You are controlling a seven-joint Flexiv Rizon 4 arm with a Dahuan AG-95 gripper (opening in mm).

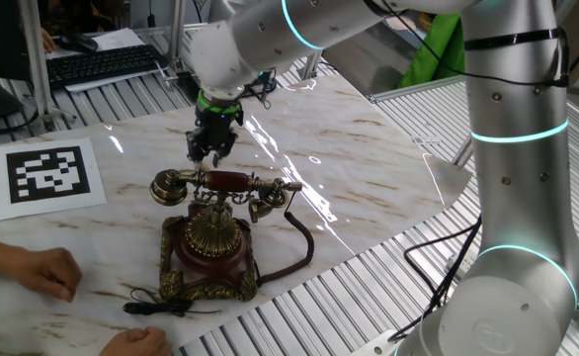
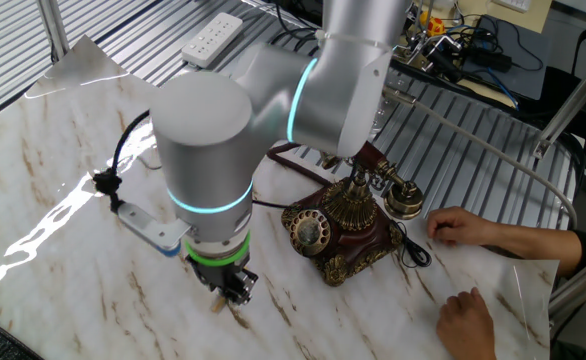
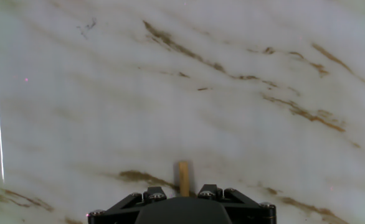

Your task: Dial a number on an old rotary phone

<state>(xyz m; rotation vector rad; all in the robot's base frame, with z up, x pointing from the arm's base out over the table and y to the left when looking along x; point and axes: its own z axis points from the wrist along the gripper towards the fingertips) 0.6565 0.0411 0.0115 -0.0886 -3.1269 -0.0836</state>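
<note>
The old rotary phone [image 1: 210, 237] stands on the marble sheet, with a dark wooden base, brass trim and its handset [image 1: 225, 183] resting in the cradle. In the other fixed view, the phone [image 2: 348, 225] shows its brass dial [image 2: 310, 230] facing up toward the camera. My gripper [image 1: 210, 150] hovers just behind the handset, apart from the phone. In the other fixed view, the gripper [image 2: 236, 288] is left of the dial, low over the marble. In the hand view, the gripper [image 3: 183, 190] is partly open around a thin wooden stick [image 3: 183, 175] that points at bare marble. The phone is out of the hand view.
A person's hands [image 1: 47, 272] rest on the marble beside the phone, and they also show in the other fixed view [image 2: 463, 228]. A printed marker sheet [image 1: 50, 173] lies at the left. A black keyboard [image 1: 102, 64] sits at the back. A power strip [image 2: 211, 40] lies on the slatted table.
</note>
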